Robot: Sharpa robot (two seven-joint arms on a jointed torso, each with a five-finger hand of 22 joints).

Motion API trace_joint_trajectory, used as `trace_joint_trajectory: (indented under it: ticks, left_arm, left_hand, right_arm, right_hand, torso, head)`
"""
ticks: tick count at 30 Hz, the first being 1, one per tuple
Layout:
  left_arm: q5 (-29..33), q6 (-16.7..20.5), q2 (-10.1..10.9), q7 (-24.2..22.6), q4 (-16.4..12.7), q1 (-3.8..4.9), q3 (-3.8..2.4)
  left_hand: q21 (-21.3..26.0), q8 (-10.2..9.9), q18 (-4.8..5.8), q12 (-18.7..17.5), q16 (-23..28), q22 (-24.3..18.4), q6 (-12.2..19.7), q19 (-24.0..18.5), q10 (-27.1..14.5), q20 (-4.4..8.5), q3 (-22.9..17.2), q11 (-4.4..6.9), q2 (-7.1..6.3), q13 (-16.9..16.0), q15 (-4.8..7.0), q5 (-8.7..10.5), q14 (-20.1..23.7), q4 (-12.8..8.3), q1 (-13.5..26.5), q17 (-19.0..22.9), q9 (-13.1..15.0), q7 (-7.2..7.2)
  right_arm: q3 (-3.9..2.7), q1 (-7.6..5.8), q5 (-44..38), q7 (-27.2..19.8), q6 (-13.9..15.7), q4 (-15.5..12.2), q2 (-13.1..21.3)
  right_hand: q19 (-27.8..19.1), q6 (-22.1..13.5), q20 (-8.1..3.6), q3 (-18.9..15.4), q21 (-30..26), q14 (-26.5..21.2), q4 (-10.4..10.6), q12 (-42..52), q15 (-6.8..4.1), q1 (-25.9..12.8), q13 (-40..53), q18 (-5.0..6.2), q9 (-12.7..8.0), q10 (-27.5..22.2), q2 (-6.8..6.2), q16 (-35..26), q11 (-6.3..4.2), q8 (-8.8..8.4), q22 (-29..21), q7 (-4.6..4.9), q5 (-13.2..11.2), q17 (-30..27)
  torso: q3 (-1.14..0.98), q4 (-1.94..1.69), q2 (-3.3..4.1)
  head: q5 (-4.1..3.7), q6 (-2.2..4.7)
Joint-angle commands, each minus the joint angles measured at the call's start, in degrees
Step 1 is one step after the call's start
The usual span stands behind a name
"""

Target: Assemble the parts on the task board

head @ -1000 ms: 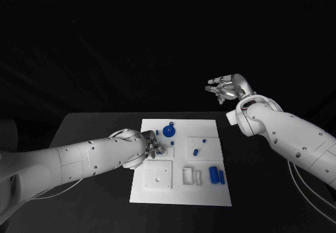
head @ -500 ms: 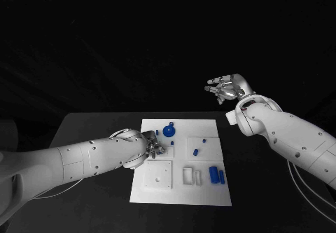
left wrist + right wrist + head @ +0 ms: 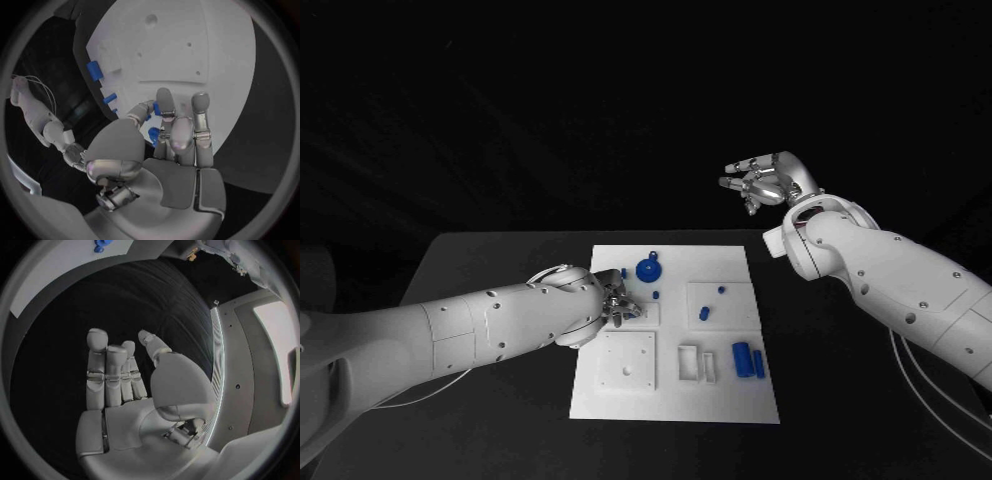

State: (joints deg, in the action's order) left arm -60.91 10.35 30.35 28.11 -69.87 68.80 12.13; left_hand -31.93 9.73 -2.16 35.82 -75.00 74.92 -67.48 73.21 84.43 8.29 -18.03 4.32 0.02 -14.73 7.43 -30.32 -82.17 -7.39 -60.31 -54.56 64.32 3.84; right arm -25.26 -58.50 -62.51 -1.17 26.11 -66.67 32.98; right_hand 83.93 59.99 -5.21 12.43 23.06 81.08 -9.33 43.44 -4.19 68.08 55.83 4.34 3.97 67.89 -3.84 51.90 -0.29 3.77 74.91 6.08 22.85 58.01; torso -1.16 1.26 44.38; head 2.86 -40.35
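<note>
1. The task board (image 3: pixel 675 345) lies flat in the middle of the black bench (image 3: pixel 488 290), with blue parts spread across it.
2. The left hand (image 3: pixel 615 303) rests over the board's left side. Its fingers (image 3: pixel 165 102) close around a small blue part (image 3: pixel 154 134); the grip appears to be a pinch.
3. The right hand (image 3: pixel 764 182) is raised well clear of the bench, fingers (image 3: pixel 97 365) apart and holding nothing.
4. The parts look like small rigid plastic: light, stiff, probably smooth and prone to slipping or twisting.
5. Grip each part across opposite flat sides, near its middle, with moderate pressure.
6. The round blue part (image 3: pixel 648 269) likely needs a grip at its rim.
</note>
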Motion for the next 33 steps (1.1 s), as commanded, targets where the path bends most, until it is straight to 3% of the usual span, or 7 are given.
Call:
trace_joint_trajectory:
  ticks: [1, 5, 8, 11, 25, 33]
  left_arm:
    - [0.03, -1.62, -0.59, -0.37, -0.15, -0.59, 0.23]
    - [-0.10, -1.76, -0.69, -0.28, 0.00, -0.61, 0.23]
    - [-0.26, -1.86, -0.76, -0.19, 0.18, -0.62, 0.22]
    - [-0.34, -1.93, -0.84, -0.13, 0.35, -0.63, 0.22]
    - [-0.46, -2.17, -1.27, -0.09, 1.04, -0.74, 0.22]
    - [-0.47, -2.15, -1.14, -0.03, 1.37, -0.78, 0.22]
  left_hand:
    - [-0.19, -0.25, 0.59, 0.19, -0.16, 1.01, -6.33, 0.05, 2.41, 0.16, 0.38, 0.65, 0.80, -0.08, 0.26, 0.39, -0.03, 0.18, -1.13, 0.07, -0.13, -6.61]
    - [-0.18, -0.10, 0.59, 0.21, -0.17, 1.02, -6.28, 0.06, 2.41, 0.15, 0.72, 0.65, 0.80, -0.10, 0.26, 1.26, -0.03, 0.42, -1.17, 0.09, -0.19, -6.64]
    - [-0.15, 0.04, 0.60, 0.23, -0.17, 1.01, -6.21, 0.06, 2.41, 0.14, 1.40, 0.67, 0.76, -0.12, 0.27, 3.47, -0.01, 0.88, -1.13, 0.14, -0.24, -6.70]
    - [-0.10, 0.14, 0.64, 0.25, -0.19, 1.00, -6.17, 0.09, 2.41, 0.17, 2.21, 0.69, 0.56, -0.15, 0.30, 4.22, 0.00, 1.64, -1.08, 0.18, -0.36, -6.77]
    - [0.08, 0.31, 0.74, 0.18, -0.17, 0.99, -6.15, 0.17, 2.41, 0.23, 3.67, 0.73, -0.42, -0.17, 0.35, 5.03, 0.03, 3.61, -1.10, 0.35, -0.74, -6.87]
    - [0.17, 0.42, 0.78, 0.23, -0.22, 1.00, -6.30, 0.22, 2.41, 0.25, 5.04, 0.77, -0.94, -0.22, 0.38, 7.86, 0.03, 5.36, -1.36, 0.35, -0.91, -6.98]
  right_arm:
    - [-0.03, 0.00, -0.16, -0.27, -0.85, -0.11, -0.05]
    - [-0.03, 0.00, -0.16, -0.28, -0.88, -0.10, -0.05]
    - [-0.03, 0.00, -0.16, -0.29, -0.90, -0.10, -0.05]
    - [-0.03, 0.00, -0.16, -0.30, -0.93, -0.14, -0.05]
    - [-0.02, 0.00, -0.16, -0.30, -0.94, -0.24, 0.04]
    - [-0.02, 0.01, -0.16, -0.33, -0.89, -0.24, 0.13]
  right_hand:
    - [2.16, -0.01, 0.00, -0.28, -0.25, -0.33, 0.07, 0.36, 0.05, -0.28, -0.05, 1.08, -0.05, -0.21, 0.08, 0.04, -0.02, -0.19, 2.76, -0.01, -0.11, 0.00]
    - [2.16, -0.01, 0.00, -0.28, -0.25, -0.33, 0.07, 0.36, 0.05, -0.28, -0.05, 1.08, -0.05, -0.21, 0.08, 0.04, -0.02, -0.19, 2.76, -0.01, -0.11, 0.00]
    - [2.16, -0.01, 0.00, -0.28, -0.25, -0.33, 0.07, 0.36, 0.05, -0.28, -0.05, 1.08, -0.05, -0.21, 0.08, 0.04, -0.02, -0.19, 2.76, -0.01, -0.11, 0.00]
    - [2.16, -0.01, 0.00, -0.28, -0.25, -0.33, 0.07, 0.36, 0.05, -0.28, -0.05, 1.08, -0.05, -0.21, 0.08, 0.04, -0.02, -0.19, 2.76, -0.01, -0.11, 0.00]
    - [2.15, -0.03, 0.00, -0.59, -0.43, -0.35, 0.13, 0.36, 0.05, -0.18, -0.08, 1.08, -0.05, -0.24, 0.18, 0.02, -0.02, -0.19, 2.74, -0.01, -0.09, -0.02]
    - [2.15, -0.02, 0.01, -0.73, -0.48, -0.35, 0.21, 0.37, 0.06, -0.21, -0.10, 1.08, -0.04, -0.25, 0.23, 0.01, -0.02, -0.18, 2.73, -0.01, -0.07, -0.03]
  torso:
    - [0.01, -0.02, 0.00]
    - [0.03, -0.03, -0.01]
    - [0.03, -0.06, -0.02]
    - [0.06, -0.05, -0.02]
    - [0.09, -0.06, 0.02]
    - [0.07, -0.08, 0.02]
  head:
    - [-0.01, 0.00]
    - [-0.05, -0.01]
    - [-0.11, -0.01]
    - [-0.16, 0.05]
    - [-0.35, -0.02]
    - [-0.42, -0.05]
